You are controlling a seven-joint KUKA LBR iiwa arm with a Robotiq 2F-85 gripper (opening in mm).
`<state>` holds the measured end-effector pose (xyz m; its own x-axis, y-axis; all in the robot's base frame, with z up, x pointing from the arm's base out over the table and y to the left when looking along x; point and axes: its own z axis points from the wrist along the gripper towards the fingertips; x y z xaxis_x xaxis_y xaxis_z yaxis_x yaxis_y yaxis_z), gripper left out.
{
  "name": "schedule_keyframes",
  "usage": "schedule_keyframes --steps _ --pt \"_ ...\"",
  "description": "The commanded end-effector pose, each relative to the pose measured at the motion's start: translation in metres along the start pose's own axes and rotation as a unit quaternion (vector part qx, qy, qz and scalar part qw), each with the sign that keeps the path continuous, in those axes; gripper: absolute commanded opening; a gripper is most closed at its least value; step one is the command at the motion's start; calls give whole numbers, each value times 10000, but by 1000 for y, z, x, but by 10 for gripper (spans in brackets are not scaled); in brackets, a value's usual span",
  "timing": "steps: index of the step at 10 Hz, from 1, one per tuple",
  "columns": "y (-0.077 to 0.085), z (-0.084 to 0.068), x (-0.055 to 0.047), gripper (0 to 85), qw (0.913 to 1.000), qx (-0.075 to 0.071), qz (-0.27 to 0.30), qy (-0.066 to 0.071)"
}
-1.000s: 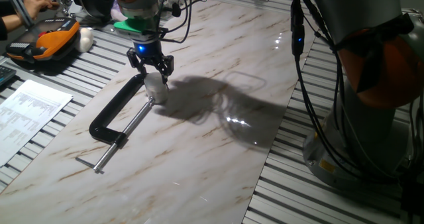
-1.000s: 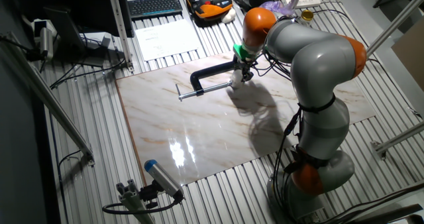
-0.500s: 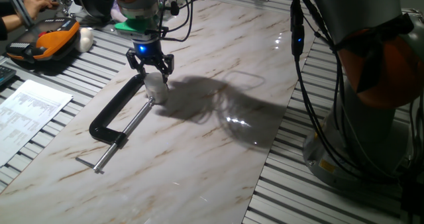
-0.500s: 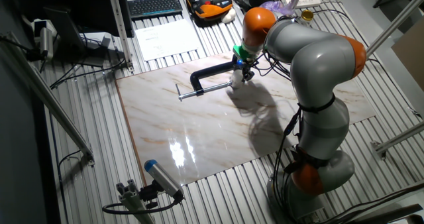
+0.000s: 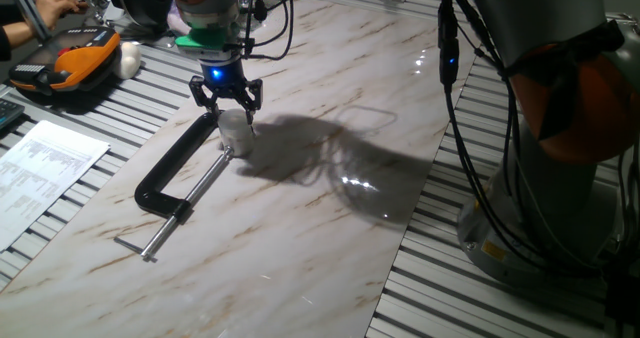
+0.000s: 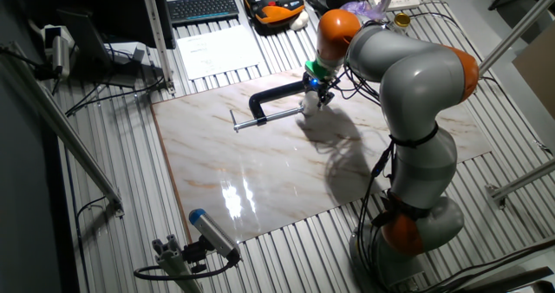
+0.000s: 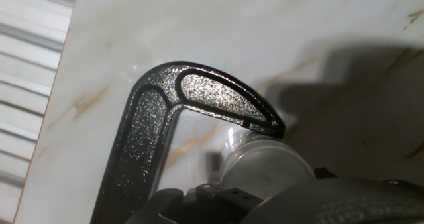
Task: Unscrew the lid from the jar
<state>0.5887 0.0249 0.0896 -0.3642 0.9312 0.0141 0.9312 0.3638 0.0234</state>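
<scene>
The jar is a tiny whitish pot on the marble slab, standing at the jaw end of the black C-clamp. Its white lid fills the lower middle of the hand view, just under the clamp's curved arm. My gripper comes straight down over the jar, with a finger on each side of the lid and pressed to its rim. In the other fixed view the gripper hides part of the jar.
The clamp's screw rod runs towards the slab's near left edge. An orange case and a white lump lie at the far left, with a paper sheet beside the slab. The robot's base is at the right.
The hand has turned slightly about its own axis over the jar. The jar and the clamp stay where they were.
</scene>
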Motion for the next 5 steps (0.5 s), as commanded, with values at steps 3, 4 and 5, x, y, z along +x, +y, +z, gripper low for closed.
schedule_keyframes --steps 3,4,5 --pt "1 -1 0 510 9998 -19 -210 23" --pt "1 -2 0 510 9997 -11 -256 16" --pt "1 -2 0 510 9996 -10 -294 13"
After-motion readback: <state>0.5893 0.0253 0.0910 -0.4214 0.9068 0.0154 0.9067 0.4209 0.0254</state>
